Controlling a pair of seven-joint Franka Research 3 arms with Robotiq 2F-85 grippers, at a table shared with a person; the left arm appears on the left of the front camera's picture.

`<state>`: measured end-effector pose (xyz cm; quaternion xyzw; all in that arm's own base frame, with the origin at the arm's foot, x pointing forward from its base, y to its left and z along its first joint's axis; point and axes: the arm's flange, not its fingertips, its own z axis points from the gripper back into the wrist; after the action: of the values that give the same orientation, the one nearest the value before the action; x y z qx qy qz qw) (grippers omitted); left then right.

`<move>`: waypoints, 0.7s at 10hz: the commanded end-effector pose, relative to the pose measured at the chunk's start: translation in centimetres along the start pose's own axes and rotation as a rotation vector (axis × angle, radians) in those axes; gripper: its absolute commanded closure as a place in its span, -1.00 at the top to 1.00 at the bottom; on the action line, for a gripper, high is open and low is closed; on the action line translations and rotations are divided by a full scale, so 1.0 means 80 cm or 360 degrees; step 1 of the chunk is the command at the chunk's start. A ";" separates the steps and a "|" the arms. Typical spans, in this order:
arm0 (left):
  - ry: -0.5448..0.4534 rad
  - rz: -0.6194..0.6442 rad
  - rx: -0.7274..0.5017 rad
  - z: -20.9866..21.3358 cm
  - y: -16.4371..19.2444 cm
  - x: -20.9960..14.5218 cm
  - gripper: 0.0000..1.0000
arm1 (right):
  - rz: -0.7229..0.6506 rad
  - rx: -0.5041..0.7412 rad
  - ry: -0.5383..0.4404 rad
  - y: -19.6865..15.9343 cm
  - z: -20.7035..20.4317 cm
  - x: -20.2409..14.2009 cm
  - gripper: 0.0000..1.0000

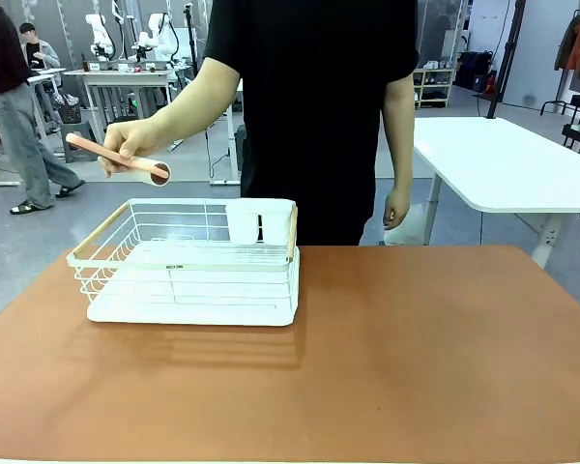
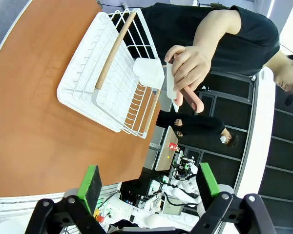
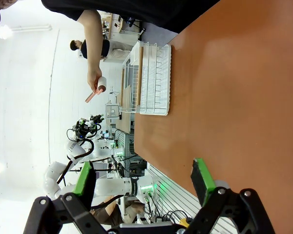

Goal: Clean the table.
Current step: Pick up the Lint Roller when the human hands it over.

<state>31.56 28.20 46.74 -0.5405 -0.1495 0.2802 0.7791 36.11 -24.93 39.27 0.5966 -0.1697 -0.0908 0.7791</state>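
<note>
Bench (image 1: pixel 416 358) — wide terracotta top, matte, rounded at the corners, spanning the near field of the front view. Judged heavy, rigid and fixed in place: nothing to lift or grip, only a surface to sweep across. Smooth finish, likely to let a cloth or roller glide without snagging. No crumbs or spills discernible on the bare stretch.

On the bench, toward its far left: white wire dish rack (image 1: pixel 188 261) seated on a white drip tray (image 1: pixel 193 311), with wood-coloured rails (image 1: pixel 101 235) along two sides. Probably light and fairly stiff, liable to slide on the smooth top if nudged; better taken by a rail than by the thin wires. White utensil cup (image 1: pixel 259 220) hung at the rack's far right corner. Rack apparently empty; contents of the cup not discernible.

Above the rack's far left corner and clear of it: person's hand (image 1: pixel 126 143) holding a roller (image 1: pixel 140 166) — white drum, pink handle. Looks light, the handle the obvious place to hold.

Left end effector (image 2: pixel 150 183) released, green pads (image 2: pixel 93 181) spread wide, nothing between them, well back from the rack. Right end effector (image 3: pixel 142 179) likewise spread and unladen. Beyond the bench to the right, a separate white-topped table (image 1: pixel 503 164).
</note>
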 end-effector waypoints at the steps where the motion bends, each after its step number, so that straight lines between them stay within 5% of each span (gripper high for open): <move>1: 0.0002 0.0009 -0.0019 0.004 -0.003 -0.001 1.00 | 0.0007 0.0013 -0.0003 0.002 0.000 -0.002 1.00; 7: 0.0002 0.0009 -0.0019 0.004 -0.003 -0.001 1.00 | 0.0007 0.0013 -0.0003 0.002 0.000 -0.002 1.00</move>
<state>31.56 28.20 46.74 -0.5405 -0.1495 0.2802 0.7791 36.11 -24.93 39.27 0.5966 -0.1697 -0.0908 0.7791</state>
